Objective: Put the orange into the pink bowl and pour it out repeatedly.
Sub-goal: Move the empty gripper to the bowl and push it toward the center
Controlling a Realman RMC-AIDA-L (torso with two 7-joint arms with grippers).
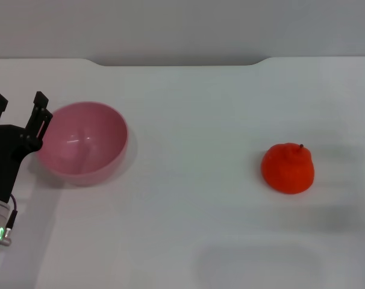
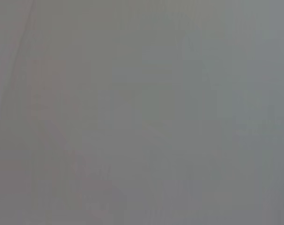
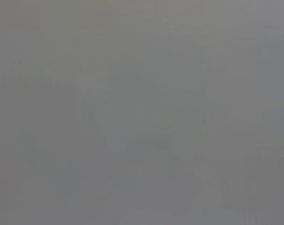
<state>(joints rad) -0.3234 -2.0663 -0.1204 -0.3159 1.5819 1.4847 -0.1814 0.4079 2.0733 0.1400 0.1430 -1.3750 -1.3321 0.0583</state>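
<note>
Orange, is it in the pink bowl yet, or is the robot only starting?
Only starting, by the look of it. The orange sits alone on the white table, on the robot's right side, far from the pink bowl, which looks empty. The left hand is open beside the bowl's rim, holding nothing. The right hand is not in sight. Picking up, dropping in and pouring are all left.

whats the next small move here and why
Probably bring the right arm in over the orange to pick it up. It sits alone on the table, far to the right of the empty pink bowl. The left gripper is open beside the bowl's left rim; the right gripper isn't in view.
</note>
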